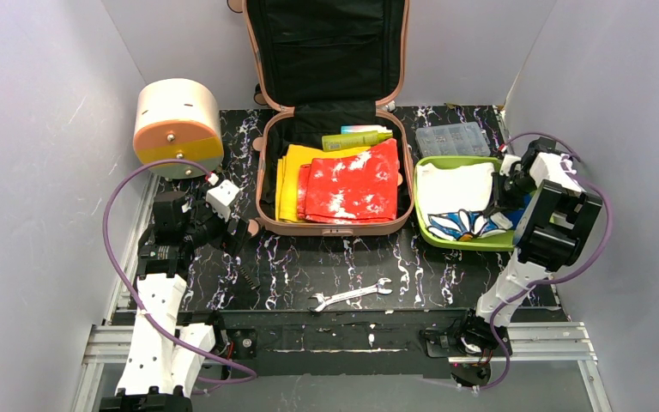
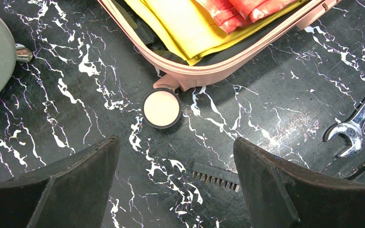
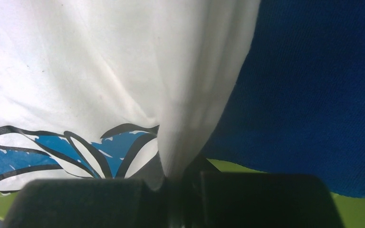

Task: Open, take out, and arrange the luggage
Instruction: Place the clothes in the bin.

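Observation:
The salmon-pink luggage (image 1: 335, 228) lies open at the table's back, its black-lined lid (image 1: 326, 43) upright against the wall. In it lie a yellow cloth (image 1: 290, 176), a red-and-white cloth (image 1: 352, 182) and a green tube (image 1: 356, 140). My left gripper (image 1: 238, 236) hovers open and empty by the case's front left corner; the left wrist view has the gripper (image 2: 176, 139) over bare table near a wheel (image 2: 161, 108) and the luggage rim (image 2: 218, 71). My right gripper (image 3: 173, 183) is shut on a white cloth with a blue flower print (image 3: 100, 71) in the lime-green tray (image 1: 425, 227).
A cream-and-orange drum box (image 1: 176, 124) stands at the back left. A wrench (image 1: 350, 294) lies near the front edge, and a small black toothed strip (image 2: 216, 175) lies between my left fingers. A clear plastic box (image 1: 453, 139) sits behind the tray. Blue fabric (image 3: 313, 85) lies beside the white cloth.

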Robot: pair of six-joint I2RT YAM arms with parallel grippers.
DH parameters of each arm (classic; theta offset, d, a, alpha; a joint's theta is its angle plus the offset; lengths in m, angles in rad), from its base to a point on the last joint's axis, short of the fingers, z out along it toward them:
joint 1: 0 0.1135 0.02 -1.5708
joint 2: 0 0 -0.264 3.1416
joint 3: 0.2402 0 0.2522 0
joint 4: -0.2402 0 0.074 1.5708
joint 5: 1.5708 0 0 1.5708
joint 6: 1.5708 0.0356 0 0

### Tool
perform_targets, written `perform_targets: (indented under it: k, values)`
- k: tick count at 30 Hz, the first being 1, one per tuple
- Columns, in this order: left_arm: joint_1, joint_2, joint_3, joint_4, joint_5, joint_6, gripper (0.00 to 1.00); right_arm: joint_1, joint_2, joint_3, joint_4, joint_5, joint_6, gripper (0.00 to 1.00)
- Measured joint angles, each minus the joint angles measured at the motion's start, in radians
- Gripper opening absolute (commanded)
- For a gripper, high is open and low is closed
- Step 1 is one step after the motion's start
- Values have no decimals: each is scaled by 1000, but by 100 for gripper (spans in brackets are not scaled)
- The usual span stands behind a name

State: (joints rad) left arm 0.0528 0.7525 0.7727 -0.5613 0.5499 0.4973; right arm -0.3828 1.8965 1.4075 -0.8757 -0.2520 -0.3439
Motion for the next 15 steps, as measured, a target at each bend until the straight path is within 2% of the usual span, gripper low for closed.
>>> perform_targets:
  k: [15]
  values:
    - [1,0,0,0,0,-1,88,-5,-159,-29,13,47,5,1]
